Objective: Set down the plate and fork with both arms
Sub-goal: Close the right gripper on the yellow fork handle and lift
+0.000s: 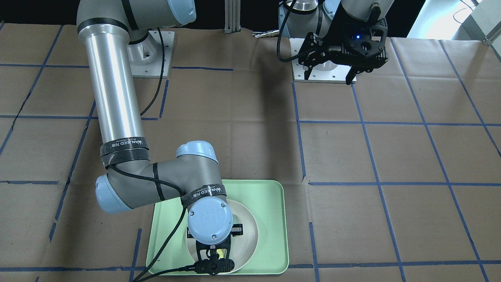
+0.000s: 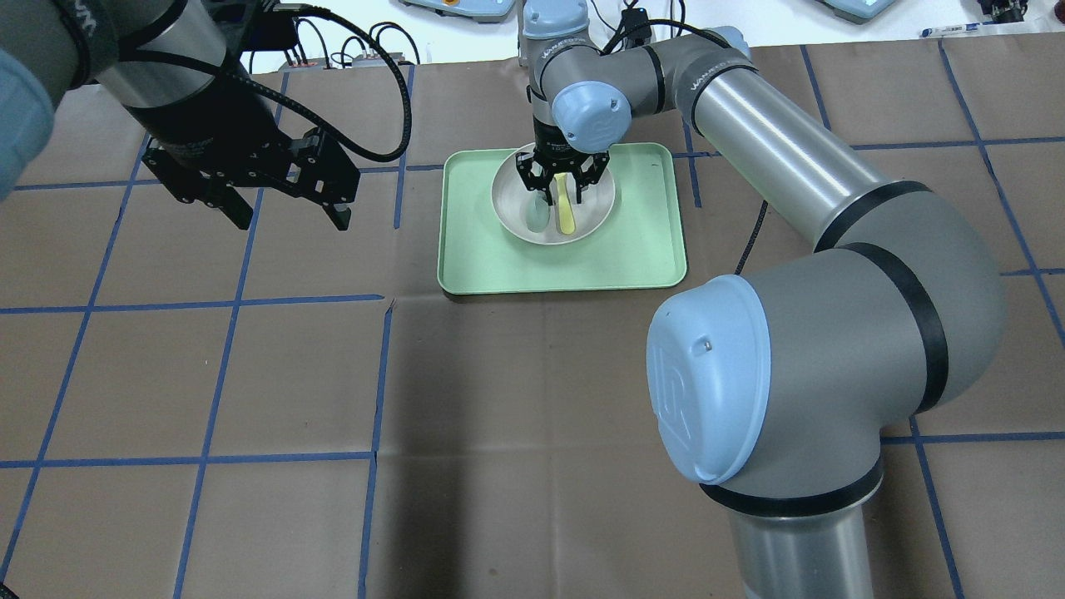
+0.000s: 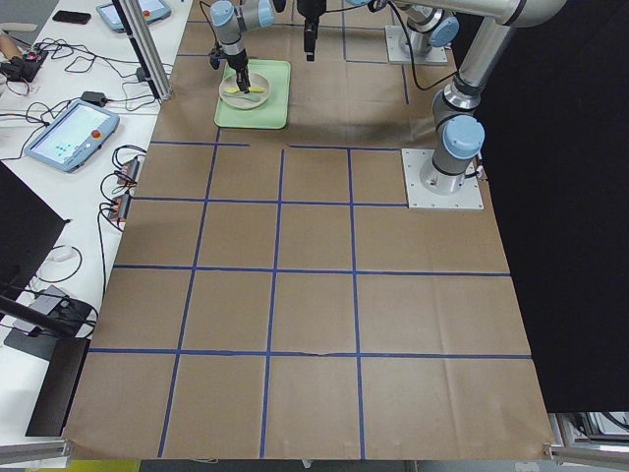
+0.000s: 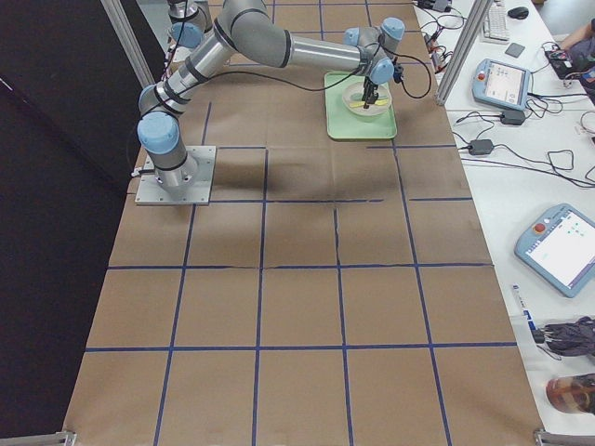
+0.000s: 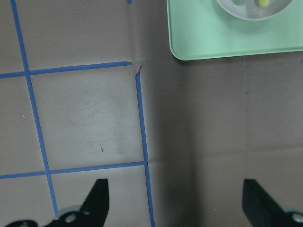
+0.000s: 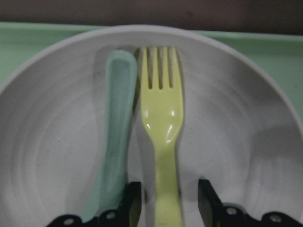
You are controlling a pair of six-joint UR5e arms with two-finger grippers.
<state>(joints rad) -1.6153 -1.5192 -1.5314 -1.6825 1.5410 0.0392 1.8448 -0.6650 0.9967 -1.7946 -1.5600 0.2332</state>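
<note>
Right hand [image 2: 564, 198] low over plate [image 2: 601, 208], spread astride fork [image 6: 161, 118] handle; spoon [image 6: 116, 132] alongside. Left hand [image 2: 293, 220] spread wide, above worktop [image 2: 250, 374].

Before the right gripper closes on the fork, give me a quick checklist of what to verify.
1. Right gripper open: ok.
2. Fork handle between its fingers: ok, with a gap on each side.
3. Spoon clear of the fingers: not ok, its handle runs right up against one finger.
4. Plate sitting inside the tray: ok.
5. Left gripper open, off the tray: ok.
6. Fingers low enough to grip: cannot tell.
</note>
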